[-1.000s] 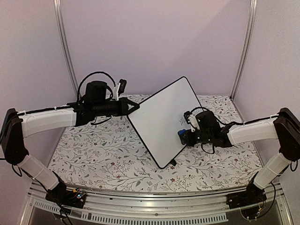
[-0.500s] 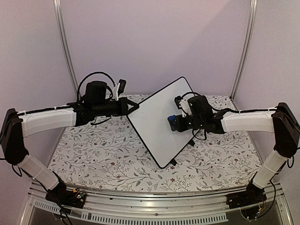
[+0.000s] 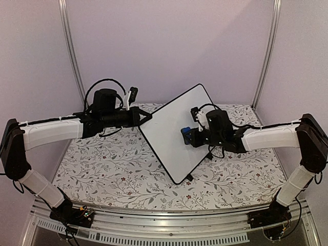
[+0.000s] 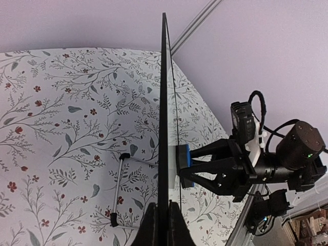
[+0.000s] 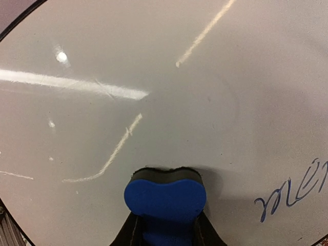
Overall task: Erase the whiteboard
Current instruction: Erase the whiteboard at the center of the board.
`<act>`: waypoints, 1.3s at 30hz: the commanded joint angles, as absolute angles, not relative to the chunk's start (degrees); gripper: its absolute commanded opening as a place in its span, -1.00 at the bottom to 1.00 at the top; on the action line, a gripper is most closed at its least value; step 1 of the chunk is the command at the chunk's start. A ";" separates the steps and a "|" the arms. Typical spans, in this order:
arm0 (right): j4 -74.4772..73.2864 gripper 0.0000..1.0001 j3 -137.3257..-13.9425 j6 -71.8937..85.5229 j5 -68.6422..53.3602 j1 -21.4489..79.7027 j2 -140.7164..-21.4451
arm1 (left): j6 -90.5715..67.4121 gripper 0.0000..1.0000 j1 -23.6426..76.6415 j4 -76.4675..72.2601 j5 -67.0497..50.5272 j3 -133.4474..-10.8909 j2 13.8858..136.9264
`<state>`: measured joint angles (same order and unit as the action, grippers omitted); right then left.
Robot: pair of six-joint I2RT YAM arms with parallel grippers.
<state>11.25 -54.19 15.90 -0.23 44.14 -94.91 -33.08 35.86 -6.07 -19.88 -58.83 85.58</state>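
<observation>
The whiteboard stands tilted on one corner above the table, its white face toward the right arm. My left gripper is shut on its left edge; in the left wrist view the whiteboard shows edge-on between my fingers. My right gripper is shut on a blue eraser and presses its dark felt side against the board's face. In the right wrist view the eraser sits on the whiteboard, with blue cursive writing to its right.
A floral tablecloth covers the table. Metal posts stand at the back corners against a plain wall. A thin wire stand hangs behind the board. A small black foot marks the board's lowest corner.
My right gripper has slid the eraser leftward across the board's face, from near its right edge toward the middle. The left gripper and the board have held still.
</observation>
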 commanded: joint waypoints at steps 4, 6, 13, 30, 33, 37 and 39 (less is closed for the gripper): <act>8.65 -0.70 -49.22 18.00 -3.15 41.79 -93.99 | -30.36 -1.00 37.16 -6.15 -23.59 -58.18 83.14; 8.83 -0.70 -48.35 18.01 -4.56 41.78 -94.10 | -30.41 -1.00 37.12 -6.15 -23.63 -58.18 83.13; 10.36 -0.70 -42.88 19.31 -4.57 41.83 -93.52 | -30.40 -1.00 37.10 -6.15 -23.64 -58.18 82.86; 10.52 -0.70 -44.59 17.77 -3.89 39.66 -90.93 | -30.79 -1.00 37.11 -6.42 -24.03 -58.10 85.11; 10.05 -0.70 -46.29 17.58 -4.61 39.53 -91.55 | -30.78 -1.00 37.14 -6.50 -24.12 -58.18 85.00; 10.30 -0.70 -45.86 18.14 -5.68 39.55 -92.34 | -30.69 -1.00 37.10 -6.43 -23.79 -58.10 84.56; 10.65 -0.70 -44.65 18.64 -5.92 39.55 -92.50 | -30.67 -1.00 37.16 -6.42 -23.71 -58.10 84.46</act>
<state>10.79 -45.04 18.24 -4.80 39.90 -91.07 -32.82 35.94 -6.07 -20.80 -58.74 85.27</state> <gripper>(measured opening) 0.258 0.033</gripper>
